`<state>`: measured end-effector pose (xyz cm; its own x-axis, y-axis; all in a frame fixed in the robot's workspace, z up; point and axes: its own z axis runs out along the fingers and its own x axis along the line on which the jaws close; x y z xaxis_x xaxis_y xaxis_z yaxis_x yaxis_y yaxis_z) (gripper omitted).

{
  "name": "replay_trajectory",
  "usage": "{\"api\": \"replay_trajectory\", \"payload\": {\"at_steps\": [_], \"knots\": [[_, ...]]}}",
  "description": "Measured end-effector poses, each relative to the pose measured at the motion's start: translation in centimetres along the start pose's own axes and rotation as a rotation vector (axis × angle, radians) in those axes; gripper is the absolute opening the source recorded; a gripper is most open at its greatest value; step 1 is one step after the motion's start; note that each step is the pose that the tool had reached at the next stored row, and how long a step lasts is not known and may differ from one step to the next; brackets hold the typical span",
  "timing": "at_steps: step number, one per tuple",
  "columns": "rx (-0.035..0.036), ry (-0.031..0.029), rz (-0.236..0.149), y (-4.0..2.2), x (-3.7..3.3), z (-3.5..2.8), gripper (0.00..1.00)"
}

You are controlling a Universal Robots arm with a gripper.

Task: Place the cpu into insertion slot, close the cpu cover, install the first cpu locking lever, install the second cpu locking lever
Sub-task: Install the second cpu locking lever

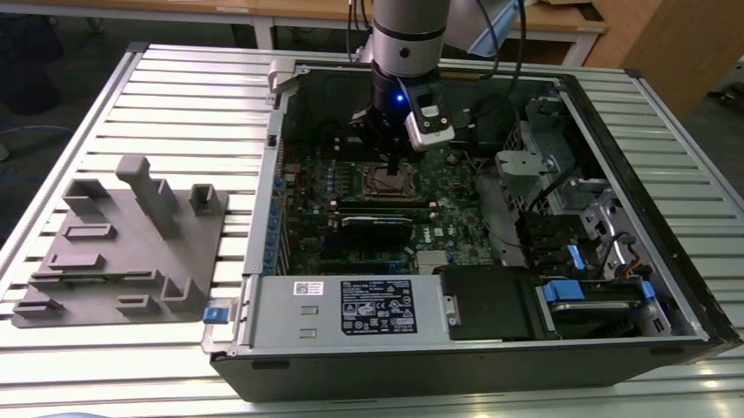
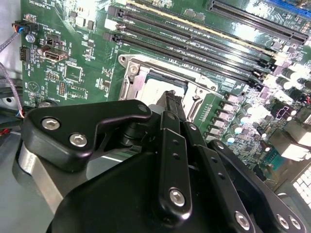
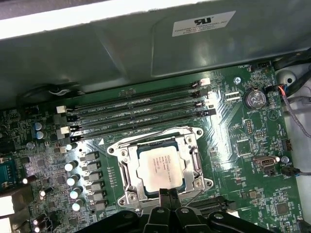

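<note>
The cpu, a silver-grey square chip, lies flat in the insertion slot on the green board. The cpu cover, a silvery frame, lies down around it, and the chip's top shows through its window. My gripper hangs over the socket's edge nearest the wrist, its two black fingers pressed together with nothing visible between them. In the second wrist view the fingertips reach the rim of the cpu. The exterior view shows the gripper just above the socket inside the open computer case.
Several long black memory slots run beside the socket. A row of capacitors stands on another side. In the exterior view a black card, a power supply, drive bays and a grey fixture surround the work area.
</note>
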<state>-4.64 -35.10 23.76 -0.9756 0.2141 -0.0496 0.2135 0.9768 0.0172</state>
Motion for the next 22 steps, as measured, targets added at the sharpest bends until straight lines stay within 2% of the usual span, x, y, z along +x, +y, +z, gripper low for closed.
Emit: {"api": "replay_trajectory", "payload": {"at_steps": [22], "knots": [[-0.0026,0.0007,0.000,-0.12,-0.03,-0.04,0.11]]}}
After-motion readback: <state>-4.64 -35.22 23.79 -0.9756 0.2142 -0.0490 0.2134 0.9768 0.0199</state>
